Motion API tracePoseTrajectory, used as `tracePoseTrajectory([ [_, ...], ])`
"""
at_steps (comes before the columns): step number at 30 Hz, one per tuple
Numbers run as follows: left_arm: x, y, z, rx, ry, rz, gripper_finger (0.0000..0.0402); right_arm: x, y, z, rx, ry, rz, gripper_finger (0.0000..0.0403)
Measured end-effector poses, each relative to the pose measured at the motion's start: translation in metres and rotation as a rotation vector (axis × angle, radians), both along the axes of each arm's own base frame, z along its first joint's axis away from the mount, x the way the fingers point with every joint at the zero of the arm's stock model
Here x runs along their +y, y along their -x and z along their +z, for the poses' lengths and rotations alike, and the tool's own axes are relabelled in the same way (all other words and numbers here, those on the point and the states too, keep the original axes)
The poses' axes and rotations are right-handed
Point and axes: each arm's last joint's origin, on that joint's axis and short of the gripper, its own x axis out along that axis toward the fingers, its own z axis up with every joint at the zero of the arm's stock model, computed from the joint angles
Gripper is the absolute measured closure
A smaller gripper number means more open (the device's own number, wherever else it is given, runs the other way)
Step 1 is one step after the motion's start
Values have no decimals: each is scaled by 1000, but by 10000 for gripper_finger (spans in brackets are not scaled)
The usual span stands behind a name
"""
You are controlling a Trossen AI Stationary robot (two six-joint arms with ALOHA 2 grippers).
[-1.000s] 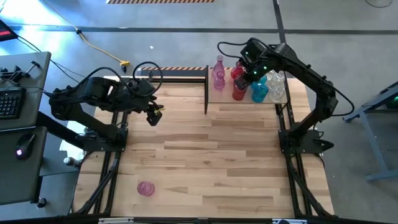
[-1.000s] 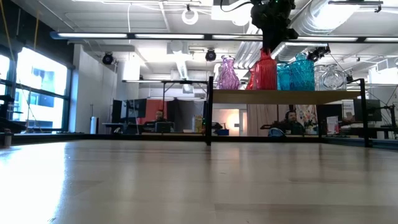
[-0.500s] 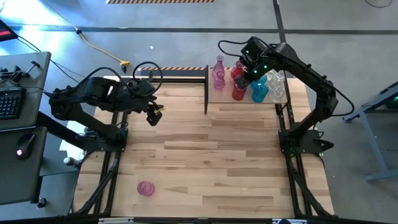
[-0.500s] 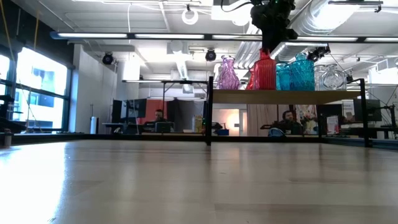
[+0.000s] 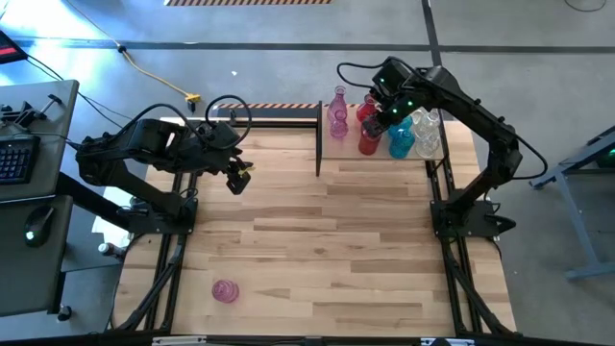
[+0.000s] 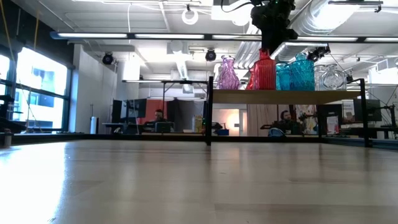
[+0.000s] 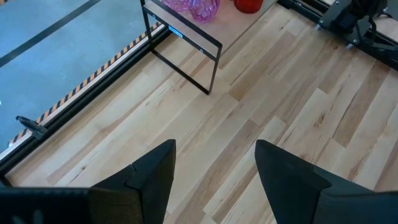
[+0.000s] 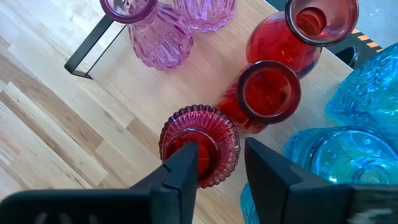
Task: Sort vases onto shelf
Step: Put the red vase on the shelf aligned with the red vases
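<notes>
The shelf [image 5: 346,152] stands at the table's far right and holds several vases: pink [image 5: 337,113], red [image 5: 366,109], turquoise [image 5: 401,139] and clear [image 5: 428,135]. A red ribbed vase [image 8: 199,134] stands upright on the shelf's near part. My right gripper [image 8: 221,149] hangs over it and is open. One pink round vase [image 5: 225,290] sits on the table near the front left. My left gripper [image 7: 214,180] hovers open and empty above the table's far left [image 5: 235,183]. My right gripper straddles the red ribbed vase's mouth rim [image 8: 230,146], one finger [image 8: 186,162] inside the mouth and the other [image 8: 267,168] outside, coming from above and pointing down. Whether either finger touches the glass I cannot tell. The vase stands upright on the shelf [image 8: 124,93].
Two more red vases [image 8: 268,93] stand close behind the ribbed one, and turquoise vases [image 8: 336,162] crowd its side. Black bars [image 5: 318,139] edge the shelf's left end. The planked tabletop [image 5: 317,240] lies open between the shelf and the pink vase.
</notes>
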Motion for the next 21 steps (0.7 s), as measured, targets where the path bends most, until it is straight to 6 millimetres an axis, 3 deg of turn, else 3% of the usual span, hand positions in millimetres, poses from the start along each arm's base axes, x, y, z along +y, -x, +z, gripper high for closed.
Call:
tracePoseTrajectory([
  [21, 0, 0, 0, 0, 0, 0, 190, -2, 2, 0, -9, -13, 5, 292],
])
